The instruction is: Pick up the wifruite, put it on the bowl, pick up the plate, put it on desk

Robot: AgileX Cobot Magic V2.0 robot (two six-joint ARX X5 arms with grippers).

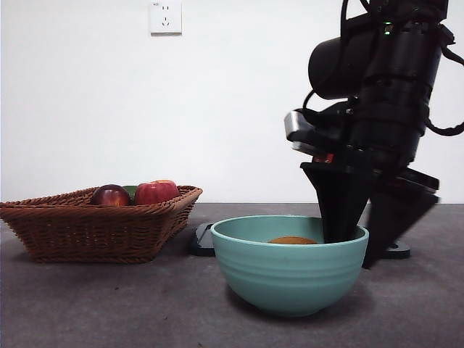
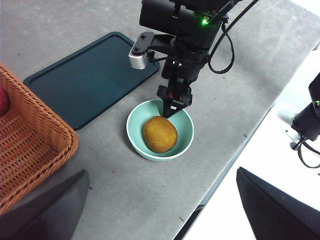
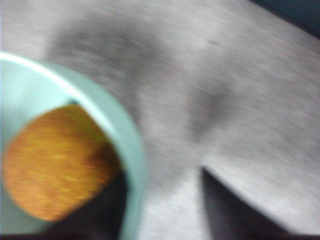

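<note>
Right claw (image 1: 366, 235), jaws apart astride the bowl's (image 1: 290, 272) rim beside the fruit (image 2: 159, 134), could tip it when lifting.

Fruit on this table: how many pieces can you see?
3, perhaps more hidden. The orange-brown wifruite lies in the teal bowl. A red apple and a dark purple-red fruit sit in the wicker basket, whose wall could hide others.

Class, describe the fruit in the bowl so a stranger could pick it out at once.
Start at the wicker basket on the grey desk; beside it stands a teal bowl. Inside lies the wifruite, an oval, dull orange-brown fruit, unlike the glossy red apples in the basket.
</note>
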